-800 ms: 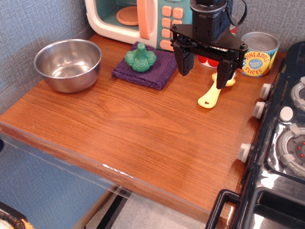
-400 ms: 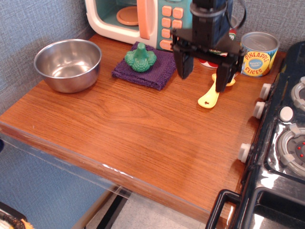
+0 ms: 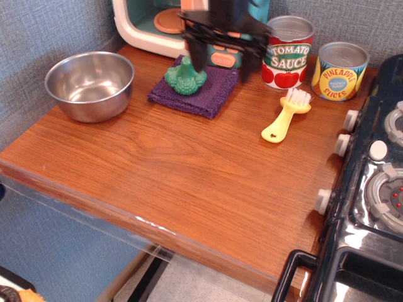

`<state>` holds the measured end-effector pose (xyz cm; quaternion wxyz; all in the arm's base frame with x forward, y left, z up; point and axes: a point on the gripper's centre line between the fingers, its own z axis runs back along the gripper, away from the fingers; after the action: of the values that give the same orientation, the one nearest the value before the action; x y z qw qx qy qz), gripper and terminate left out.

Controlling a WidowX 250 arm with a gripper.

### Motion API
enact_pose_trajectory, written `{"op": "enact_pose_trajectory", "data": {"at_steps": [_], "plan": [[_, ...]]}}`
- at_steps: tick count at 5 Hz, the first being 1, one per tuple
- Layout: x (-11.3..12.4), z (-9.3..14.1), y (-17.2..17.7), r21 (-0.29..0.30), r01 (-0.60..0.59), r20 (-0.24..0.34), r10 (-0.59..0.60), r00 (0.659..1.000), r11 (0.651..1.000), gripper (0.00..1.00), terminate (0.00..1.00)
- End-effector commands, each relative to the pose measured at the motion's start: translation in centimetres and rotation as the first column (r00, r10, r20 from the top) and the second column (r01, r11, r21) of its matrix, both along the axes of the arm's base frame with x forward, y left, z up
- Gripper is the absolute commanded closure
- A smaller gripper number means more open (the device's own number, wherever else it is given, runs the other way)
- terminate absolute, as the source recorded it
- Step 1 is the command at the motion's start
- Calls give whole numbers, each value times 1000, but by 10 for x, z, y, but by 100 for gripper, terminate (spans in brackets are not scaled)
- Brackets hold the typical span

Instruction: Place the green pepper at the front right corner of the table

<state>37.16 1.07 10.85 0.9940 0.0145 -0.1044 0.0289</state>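
The green pepper (image 3: 184, 79) is a small bumpy green toy sitting on a purple cloth (image 3: 195, 91) at the back of the brown wood table (image 3: 189, 170). My black gripper (image 3: 221, 55) hangs open just behind and to the right of the pepper. Its left finger (image 3: 196, 55) stands right above the pepper and its right finger (image 3: 250, 63) is over the cloth's right edge. It holds nothing. The front right corner of the table lies next to the black toy stove (image 3: 371, 207).
A steel bowl (image 3: 90, 85) sits at the left. A toy microwave (image 3: 170, 25) stands at the back. A tomato sauce can (image 3: 287, 52) and a pineapple can (image 3: 340, 70) stand at the back right. A yellow brush (image 3: 284, 116) lies near them.
My gripper has moved left and back, from above the yellow brush to just over the pepper and cloth. The tomato sauce can is now uncovered. Nothing else moved.
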Motion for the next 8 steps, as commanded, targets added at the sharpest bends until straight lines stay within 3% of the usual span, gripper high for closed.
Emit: {"op": "enact_pose_trajectory", "data": {"at_steps": [1,2,4,5,7,8], "plan": [[25,14,75,71,-160,43,158,987,985,0,0],[36,-7,78,59,-156,-12,157,987,986,0,0],[47,-23,64,31,-131,-51,133,990,991,0,0],[49,-29,63,26,-135,-60,136,989,991,100,0],[51,-25,65,27,-133,-62,134,989,991,100,0],[49,1,58,10,-98,10,98,995,995,100,0]]}}
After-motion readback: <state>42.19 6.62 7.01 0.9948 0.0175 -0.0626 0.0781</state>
